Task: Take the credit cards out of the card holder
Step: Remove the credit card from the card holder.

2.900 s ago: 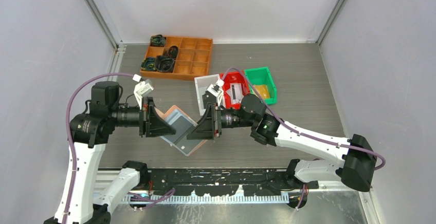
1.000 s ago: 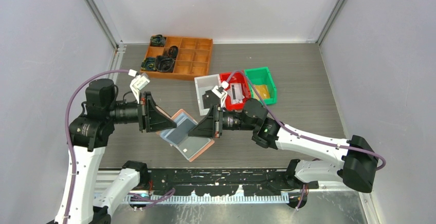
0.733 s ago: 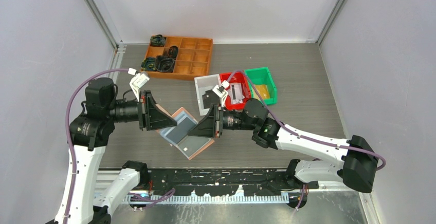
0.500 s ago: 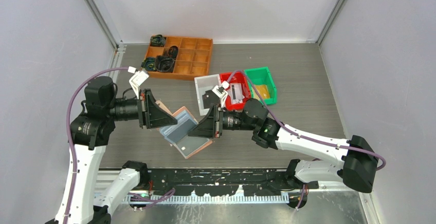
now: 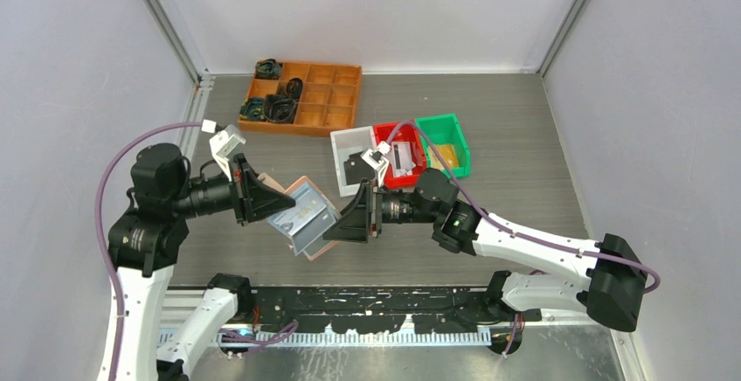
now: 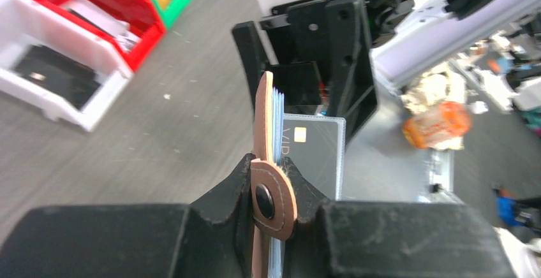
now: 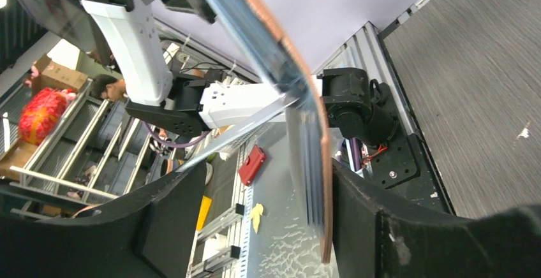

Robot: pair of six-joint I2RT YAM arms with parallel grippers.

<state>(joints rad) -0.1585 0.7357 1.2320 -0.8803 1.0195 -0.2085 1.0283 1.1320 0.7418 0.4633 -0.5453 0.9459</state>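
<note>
Where the holder was: the card holder [image 5: 301, 215] hung in the air over the table [image 5: 524, 128], closer to the near edge and a little left of its middle, touching nothing below.
Left gripper: the left gripper [image 6: 271, 185] was closed tight on the snap-tab end, so the holder lay roughly flat and its sleeves pointed to the other arm.
Right gripper: the right gripper [image 7: 265, 176] had its jaws on both sides of the far end. Its wrist view showed a gap on one side, so it was not pinching.
Cards: the credit cards [image 6: 312, 157] were still inside. One grey card with a chip showed through a clear sleeve that was spread away from the pink cover.
Reason for the pose: probably one arm anchored the holder so the other could pull on a single sleeve or card.
Stage: early, I judged, because no card was out yet.
Risk: the thin sleeves lay close together, so two might be caught at once.
Far side: white bin [image 5: 349, 158], red bin [image 5: 398, 158], green bin [image 5: 444, 145] stood past the middle.
</note>
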